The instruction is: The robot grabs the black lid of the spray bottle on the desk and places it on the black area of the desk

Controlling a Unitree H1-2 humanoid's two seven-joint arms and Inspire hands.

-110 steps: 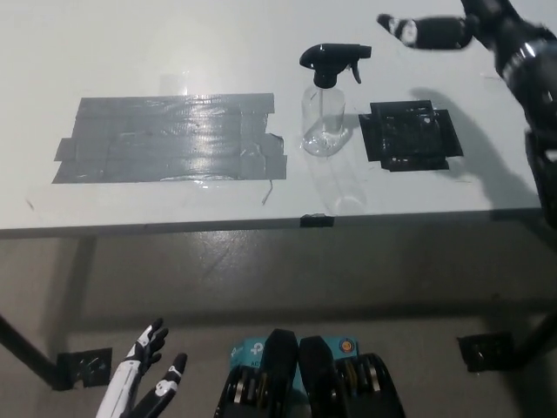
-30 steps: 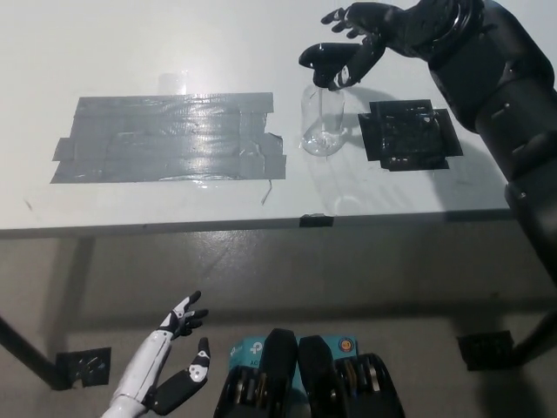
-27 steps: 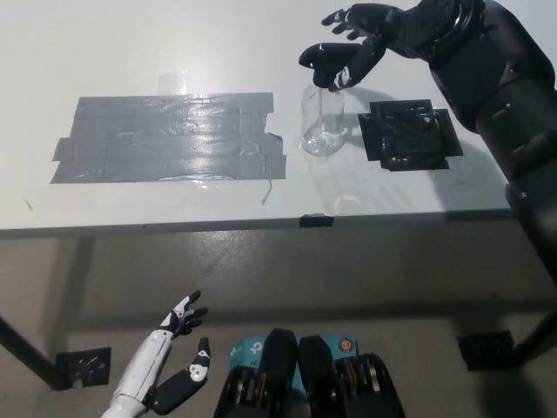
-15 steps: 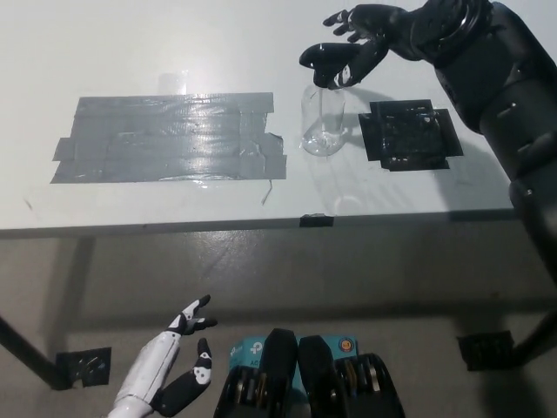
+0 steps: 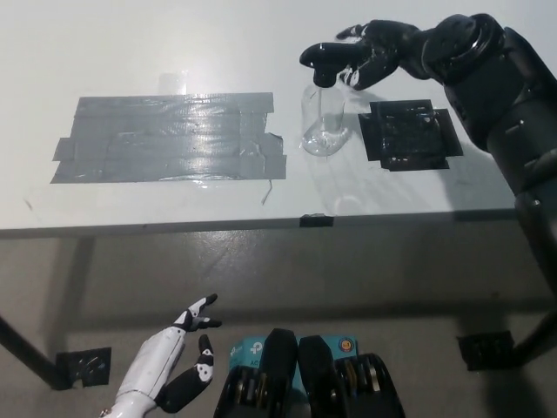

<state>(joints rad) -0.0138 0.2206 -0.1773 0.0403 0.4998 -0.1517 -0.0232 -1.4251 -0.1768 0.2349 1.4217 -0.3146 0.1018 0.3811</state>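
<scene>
A clear spray bottle (image 5: 324, 122) stands upright on the white desk (image 5: 174, 43), between a grey taped patch and a black taped square (image 5: 409, 132). Its black lid (image 5: 325, 59) with the trigger sits on top of the bottle. My black right hand (image 5: 379, 54) reaches in from the right and its fingers curl around the right side of the lid, touching it; a firm hold is hard to make out. My white left hand (image 5: 178, 366) rests low below the desk edge, fingers apart and holding nothing.
A large grey taped patch (image 5: 170, 138) covers the desk's left middle. The desk's front edge (image 5: 261, 225) runs across the picture, with floor below it. A small black fitting (image 5: 317, 219) sits on that edge.
My right hand has come down and forward from the upper right and its fingers have drawn in around the lid. The left hand has shifted slightly right below the desk.
</scene>
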